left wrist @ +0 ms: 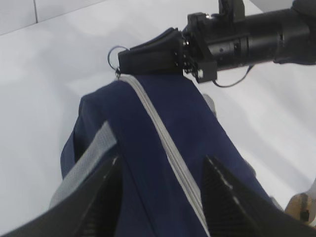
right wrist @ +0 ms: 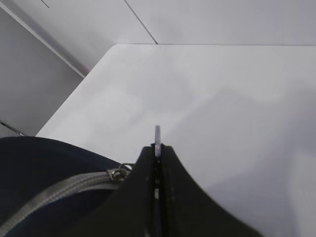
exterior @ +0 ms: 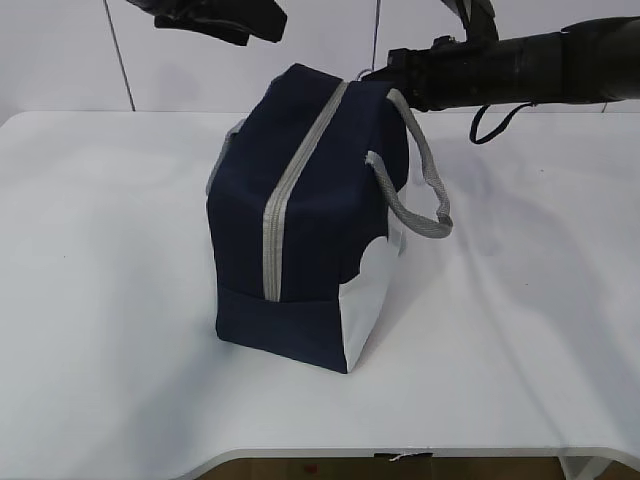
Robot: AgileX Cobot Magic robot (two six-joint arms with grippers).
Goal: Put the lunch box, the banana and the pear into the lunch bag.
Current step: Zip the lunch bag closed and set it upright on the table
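- Lunch bag (exterior: 300, 230) stands upright at table (exterior: 100, 300) centre in the exterior view, zipped: grey zipper (exterior: 285, 190) runs closed from the lower front up over the top.
- White side panel (exterior: 365, 300) faces 4 o'clock in that view; grey strap handle (exterior: 425, 195) loops off the bag toward 3 o'clock.
- My right gripper (right wrist: 157, 163) is pinched fully together on the ring pull (right wrist: 157, 134); the ring's edge sticks out at 12 o'clock just past the fingertips in the right wrist view.
- Zipper slider sits right at 9 o'clock of those fingertips, at the far end of the bag top.
- From the left wrist view: right gripper (left wrist: 123, 57) comes in from 2 o'clock, ring pull (left wrist: 114, 54) visible at its tip, touching the bag's far top edge.
- My left gripper (left wrist: 160, 197) is partly spread, fingers (left wrist: 98, 197) in the air above the bag top, zipper between them. Contact with the fabric: none.
- In the exterior view the left arm is above the bag at 11 o'clock, mostly cropped.
- Lunch box, banana, pear: not visible in any view.
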